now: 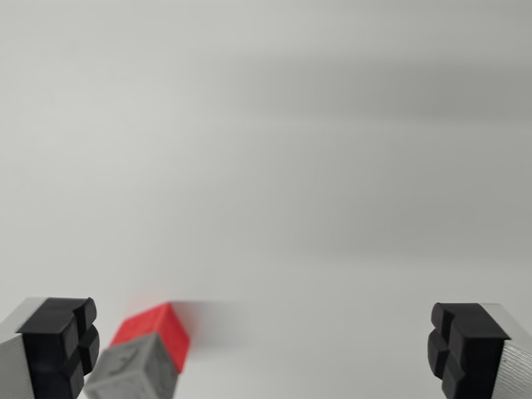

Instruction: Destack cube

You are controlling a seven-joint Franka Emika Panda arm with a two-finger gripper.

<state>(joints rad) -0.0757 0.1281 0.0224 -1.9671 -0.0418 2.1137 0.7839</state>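
At the bottom of the wrist view, towards its left, a small grey plastic cube with an embossed mark on its top face (133,370) sits against a red plastic cube (160,330); the grey one looks nearer the camera and probably rests on top of the red one, though the blur and the steep angle leave the stacking uncertain. Both lie just beside the black-padded finger on the wrist view's left (58,345) and well apart from the one on the right (465,345), so the pair is not centred in the gripper (262,349). The fingers are spread wide with nothing between them, a stance that suits an approach rather than a hold. Judged from this, the destacking has not begun: the gripper would need to shift towards the wrist view's left until the grey cube lies midway between the pads before descending. Around the cubes, the plain pale grey surface (291,166) stretches away, soft bands of shadow crossing it.
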